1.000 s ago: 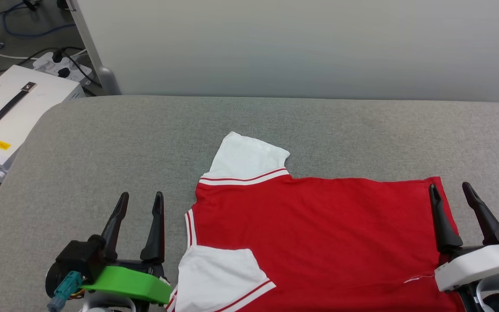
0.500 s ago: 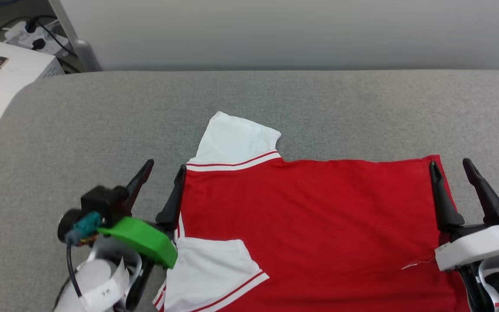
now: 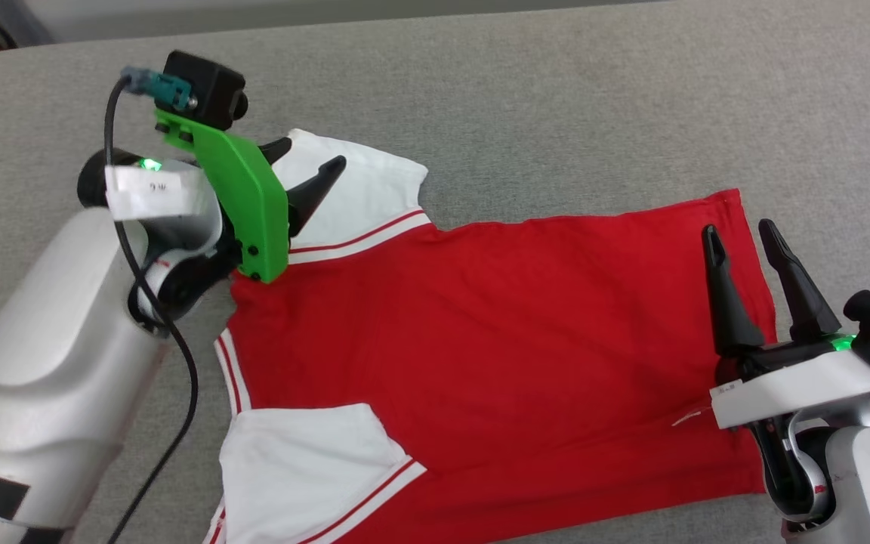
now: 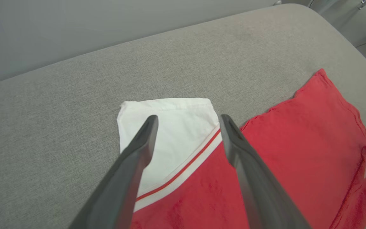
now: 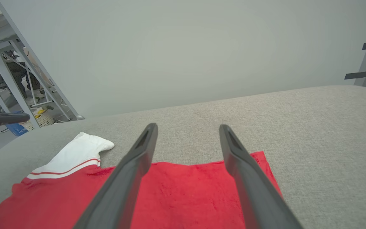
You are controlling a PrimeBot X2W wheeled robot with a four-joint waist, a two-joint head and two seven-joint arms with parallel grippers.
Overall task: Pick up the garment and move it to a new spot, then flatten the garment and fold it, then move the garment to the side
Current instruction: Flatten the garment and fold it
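The garment [image 3: 495,332], red with white striped-trim sleeves, lies spread flat on the grey padded surface [image 3: 556,113], plain side up. My left gripper [image 3: 305,160] hovers open over the far white sleeve [image 3: 374,189]. In the left wrist view its fingertips [image 4: 187,118] straddle that sleeve [image 4: 173,127], well above the cloth. My right gripper [image 3: 738,230] stands open over the hem's far corner at the right. In the right wrist view it [image 5: 187,127] points past the red cloth [image 5: 186,190], nothing between the fingers. The near sleeve [image 3: 306,468] lies folded onto the body.
A pale wall [image 5: 186,57] rises behind the padded surface. Metal frames and a basket [image 5: 40,119] stand on the floor beyond its left end. The surface's rounded right end [image 4: 345,38] drops away.
The head camera has tilted down. My left arm has reached forward and right, from beside the collar to over the far sleeve. The right gripper stays by the hem. Both stay open.
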